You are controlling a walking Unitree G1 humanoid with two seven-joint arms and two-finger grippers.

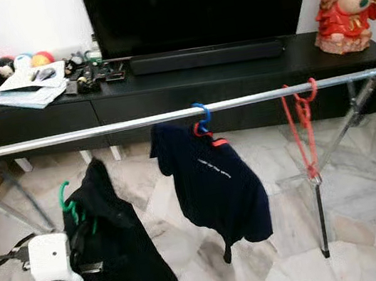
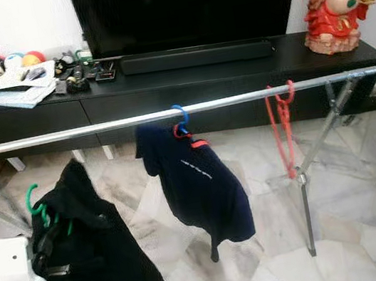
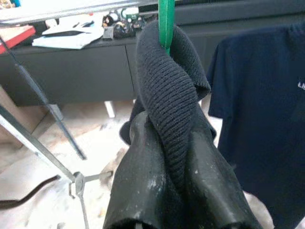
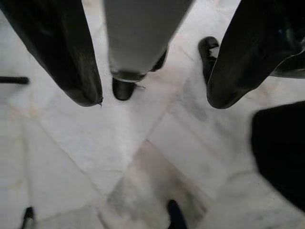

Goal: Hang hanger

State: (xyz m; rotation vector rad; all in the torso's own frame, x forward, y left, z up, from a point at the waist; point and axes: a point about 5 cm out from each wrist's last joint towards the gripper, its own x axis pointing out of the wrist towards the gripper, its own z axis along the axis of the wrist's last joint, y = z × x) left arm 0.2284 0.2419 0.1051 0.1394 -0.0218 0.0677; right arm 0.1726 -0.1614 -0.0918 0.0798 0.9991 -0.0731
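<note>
Left tool (image 3: 176, 191) clamped on black knitted garment (image 1: 119, 267) with green plastic hanger (image 1: 67, 200) — held below long silver metal rail (image 1: 100, 130). Right tool (image 4: 147, 102) fingers apart, idle over floor. Step: lifting. Next — hook over rail, left of navy T-shirt (image 1: 214, 186).

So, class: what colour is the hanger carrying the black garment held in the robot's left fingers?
Green hanger, clearest in the left eye view.

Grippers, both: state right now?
Left gripper: shut on the black garment hanging from the green hanger.
Right gripper: open, holding nothing, pointed at the floor.
</note>
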